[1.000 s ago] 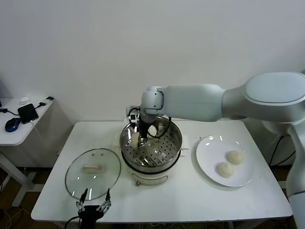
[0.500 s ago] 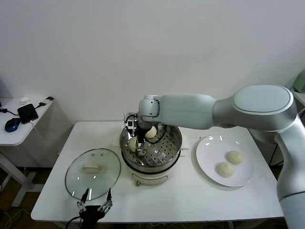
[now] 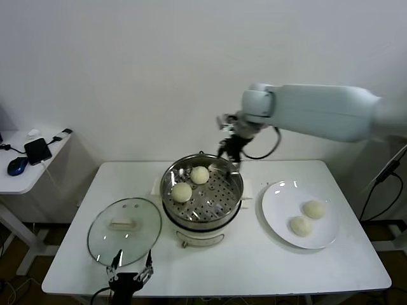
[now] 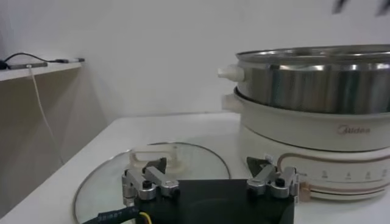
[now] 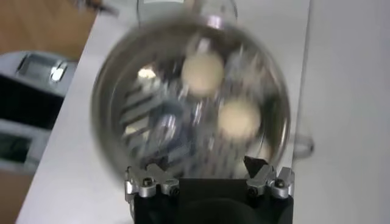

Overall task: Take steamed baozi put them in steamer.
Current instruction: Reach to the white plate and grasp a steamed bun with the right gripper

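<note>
Starting at the left, a side table (image 3: 28, 166) held a phone (image 3: 37, 150) and a mouse (image 3: 17, 165), well apart from the work. On the main table (image 3: 254, 267) lay a glass lid (image 3: 124, 230), and at the near edge beside it the left gripper (image 3: 130, 277) sat parked, fingers apart and empty. The steamer (image 3: 202, 194) stood at the centre with 2 baozi (image 3: 182, 192) on its perforated tray, close together. Above its far rim hung the right gripper (image 3: 230, 150), fingers spread, holding nothing. Farther right, 2 more baozi (image 3: 300, 225) rested on a plate (image 3: 280, 190), near each other. These buns looked light and soft, with smooth skin that would dent or tear under pressure, so I judged a gentle hold across the widest part best. The right wrist view was blurred, the steamer's front wall hid part of the tray, and the right arm's shoulder was cut off.
</note>
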Action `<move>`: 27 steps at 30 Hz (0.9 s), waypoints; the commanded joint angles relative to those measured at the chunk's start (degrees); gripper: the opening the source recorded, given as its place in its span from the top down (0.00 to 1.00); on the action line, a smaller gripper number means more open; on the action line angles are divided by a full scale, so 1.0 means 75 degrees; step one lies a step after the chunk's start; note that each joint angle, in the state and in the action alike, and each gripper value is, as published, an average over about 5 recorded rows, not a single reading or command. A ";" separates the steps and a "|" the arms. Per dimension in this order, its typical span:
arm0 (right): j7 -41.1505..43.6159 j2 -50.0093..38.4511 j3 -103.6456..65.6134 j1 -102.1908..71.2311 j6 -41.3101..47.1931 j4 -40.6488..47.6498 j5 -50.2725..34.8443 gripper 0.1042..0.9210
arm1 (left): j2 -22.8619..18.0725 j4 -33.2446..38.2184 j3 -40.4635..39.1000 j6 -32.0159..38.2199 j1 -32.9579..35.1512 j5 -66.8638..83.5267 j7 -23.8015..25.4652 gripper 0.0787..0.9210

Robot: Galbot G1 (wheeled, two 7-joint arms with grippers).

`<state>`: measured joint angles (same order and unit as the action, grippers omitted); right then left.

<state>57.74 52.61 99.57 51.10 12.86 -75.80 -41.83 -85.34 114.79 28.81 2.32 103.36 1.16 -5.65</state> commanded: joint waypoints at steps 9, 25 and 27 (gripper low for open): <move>0.0363 -0.3069 -0.1282 -0.2822 -0.0358 -0.0230 0.3006 0.12 | -0.0030 0.0010 0.0094 0.0022 0.0032 -0.0023 0.0024 0.12; -0.0431 -0.2481 -0.2739 -0.4774 0.0409 0.0578 0.3654 0.12 | -0.0044 -0.0029 0.0105 0.0074 0.0076 0.0002 0.0024 0.12; -0.0459 -0.2402 -0.2971 -0.4997 0.0422 0.0759 0.3772 0.12 | -0.0040 -0.0038 0.0103 0.0075 0.0076 0.0002 0.0023 0.12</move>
<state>56.00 35.25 83.47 22.00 14.63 -72.67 -17.41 -85.70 114.63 29.62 2.85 103.94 1.16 -5.50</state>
